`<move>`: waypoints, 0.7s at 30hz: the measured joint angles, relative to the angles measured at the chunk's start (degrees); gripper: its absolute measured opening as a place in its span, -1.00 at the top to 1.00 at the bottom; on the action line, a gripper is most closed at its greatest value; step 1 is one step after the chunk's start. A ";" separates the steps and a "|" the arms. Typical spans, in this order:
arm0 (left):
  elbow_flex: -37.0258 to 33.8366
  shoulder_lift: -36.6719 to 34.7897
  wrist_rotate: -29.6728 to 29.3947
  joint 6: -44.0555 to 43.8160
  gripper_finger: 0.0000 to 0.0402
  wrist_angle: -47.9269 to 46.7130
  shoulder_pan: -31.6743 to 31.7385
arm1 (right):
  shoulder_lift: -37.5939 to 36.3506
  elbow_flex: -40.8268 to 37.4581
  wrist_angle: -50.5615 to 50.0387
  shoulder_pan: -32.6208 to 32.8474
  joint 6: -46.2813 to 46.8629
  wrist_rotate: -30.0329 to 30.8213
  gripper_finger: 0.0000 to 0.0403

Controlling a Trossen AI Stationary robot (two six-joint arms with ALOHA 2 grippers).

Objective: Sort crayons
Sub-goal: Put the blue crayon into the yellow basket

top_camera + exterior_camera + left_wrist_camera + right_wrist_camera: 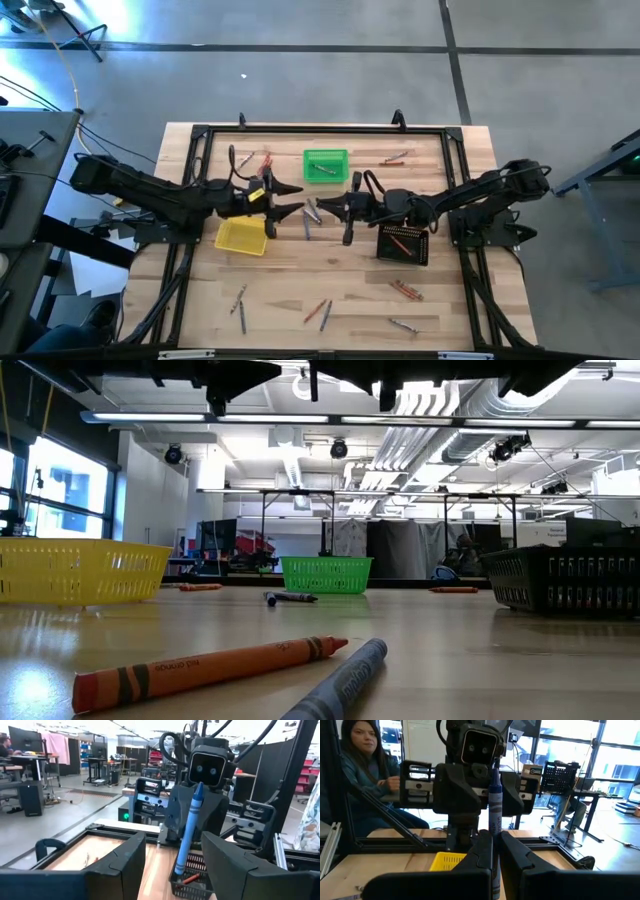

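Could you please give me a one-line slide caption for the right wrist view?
Right gripper holds a blue crayon upright before the open left gripper.

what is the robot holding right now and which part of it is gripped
The right end effector holds a blue crayon upright by its middle. The left end effector is open, holding nothing.

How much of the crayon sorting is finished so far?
A little: a few crayons lie in the green basket and black basket. The right end effector holds a blue crayon upright facing the open left end effector. Many loose crayons remain.
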 joint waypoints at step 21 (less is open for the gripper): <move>7.92 7.40 4.56 3.76 0.09 -0.09 0.13 | -0.01 0.00 -0.28 0.04 -0.11 0.11 1.00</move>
